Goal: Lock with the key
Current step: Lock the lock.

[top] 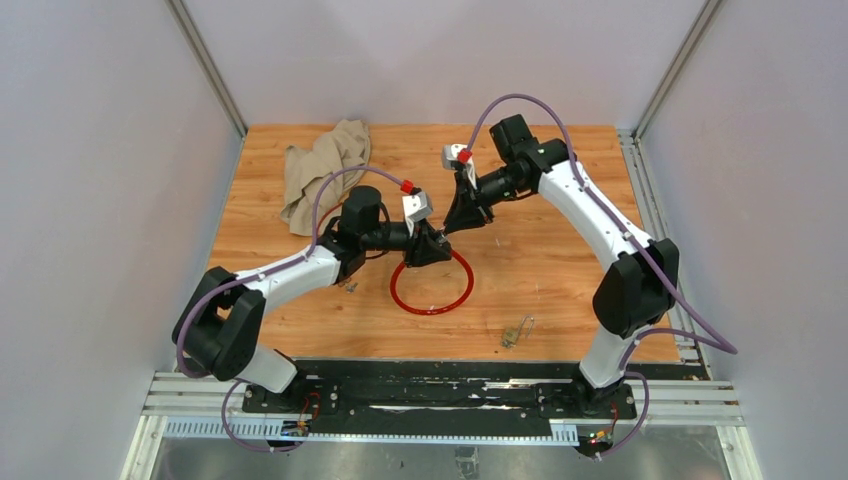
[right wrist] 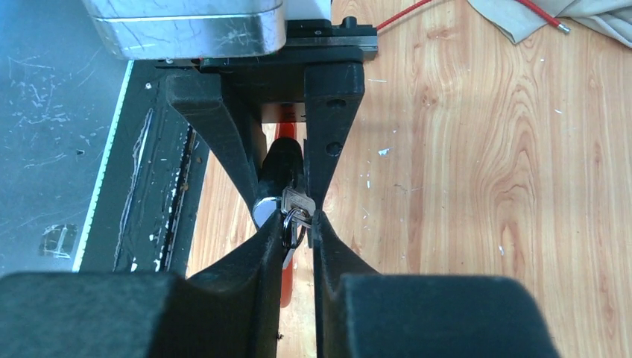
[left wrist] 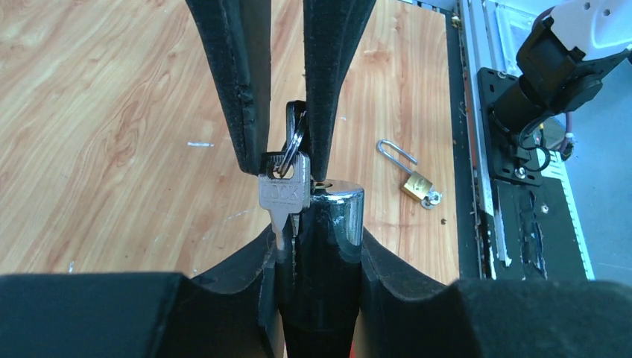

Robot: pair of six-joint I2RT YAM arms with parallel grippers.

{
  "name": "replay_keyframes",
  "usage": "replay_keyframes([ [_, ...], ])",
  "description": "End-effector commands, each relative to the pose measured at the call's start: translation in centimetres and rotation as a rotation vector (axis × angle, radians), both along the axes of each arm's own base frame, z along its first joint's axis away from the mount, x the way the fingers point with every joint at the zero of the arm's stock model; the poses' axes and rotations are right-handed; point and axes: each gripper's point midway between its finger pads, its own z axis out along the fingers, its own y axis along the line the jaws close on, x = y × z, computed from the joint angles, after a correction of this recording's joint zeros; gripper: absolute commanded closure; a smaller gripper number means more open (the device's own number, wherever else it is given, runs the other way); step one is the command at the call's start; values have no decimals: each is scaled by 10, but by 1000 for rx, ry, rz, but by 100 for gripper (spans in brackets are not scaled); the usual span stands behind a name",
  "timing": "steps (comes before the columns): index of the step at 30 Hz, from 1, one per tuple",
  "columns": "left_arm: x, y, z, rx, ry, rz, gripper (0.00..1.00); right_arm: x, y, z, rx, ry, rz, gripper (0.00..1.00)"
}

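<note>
Key (left wrist: 284, 195) is silver-grey, flat-headed, hung on a small ring (left wrist: 288, 158).

Wooden table (top: 560, 275), pale walls (top: 95, 200) (lilac-grey)

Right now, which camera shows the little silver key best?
The left wrist view: the key faces the camera up close, its stamped lettering visible, beside the lock and its shiny end. The right wrist view shows the key small and partly hidden between black fingers. In the top view it cannot be made out.
</note>
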Motion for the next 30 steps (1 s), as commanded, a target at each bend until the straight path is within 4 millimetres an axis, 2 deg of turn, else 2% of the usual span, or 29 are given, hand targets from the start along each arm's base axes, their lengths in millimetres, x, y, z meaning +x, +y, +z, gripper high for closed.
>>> replay_keyframes([
  [1, -3, -1, 12, -15, -29, -16, 100, -9, 1, -1, -19, -18, 53, 89],
  [4, -2, -2, 12, -15, -27, -16, 100, -11, 0, -3, -25, -70, 90, 99],
  [7, -3, -2, 11, -14, -24, -14, 100, -11, -3, -7, -37, -194, 128, 99],
  [13, -9, 0, 5, -10, -8, -36, 100, 12, -20, -15, -70, -611, 131, 99],
  [23, -10, 7, -12, 70, -10, -35, 100, 31, -48, -1, -82, -674, 80, 99],
  [27, -10, 9, -16, 84, -15, -26, 100, 38, -59, 7, -56, -634, 21, 99],
  [30, -7, 9, -13, 83, -21, -18, 99, 36, -59, 15, -8, -584, -5, 99],
])
